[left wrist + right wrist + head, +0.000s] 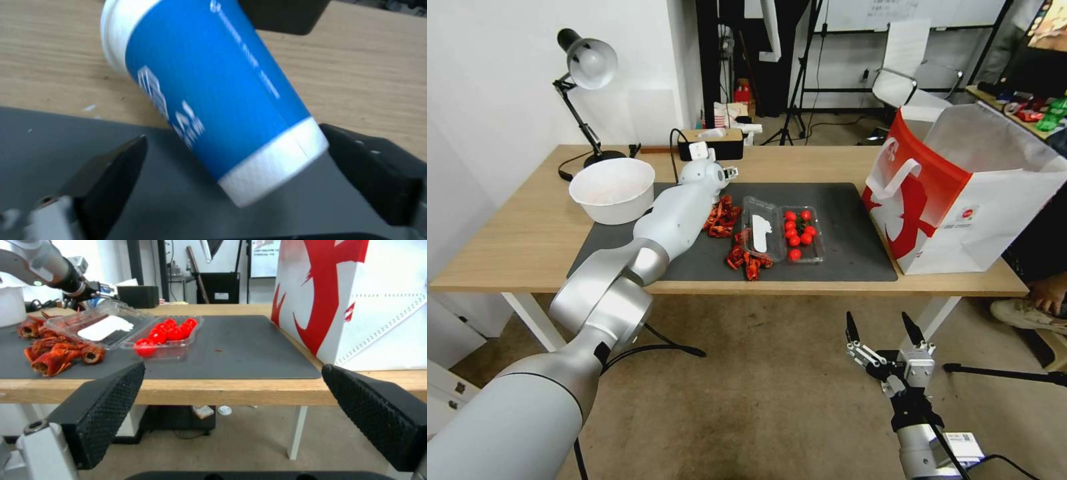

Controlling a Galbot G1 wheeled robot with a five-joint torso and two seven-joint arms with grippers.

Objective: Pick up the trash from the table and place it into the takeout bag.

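The bench (520, 247), a long light-wood top on white legs, carries a dark grey mat (840, 240) along the middle of its near edge. At the right end stands the takeout bag (960, 193), upright with its mouth open, its red-and-white face turned toward the mat and its base just beyond the mat's right edge. Between the bag and the clear box of tomatoes (800, 233) the mat lies bare, a broad open strip.

The left arm (674, 213) reaches from the near left corner diagonally over the mat toward the far edge, wrist bent downward, passing just beside the large white bowl (612, 190) that sits at the mat's far left corner. Its left hand (231, 156) is spread wide around the blue paper cup (213, 100), which tilts steeply, its white base over the mat's far edge and its white rim toward the bare wood behind. One finger (369, 166) touches or nearly touches the cup's base; the other stands clear of it.

The right hand (886, 328) is held slightly higher than the near edge, in front of the bench and over the floor, fingers pointing forward and wide apart, gripping nothing.

Red crayfish shells (747, 260) lie on the mat beside the box.
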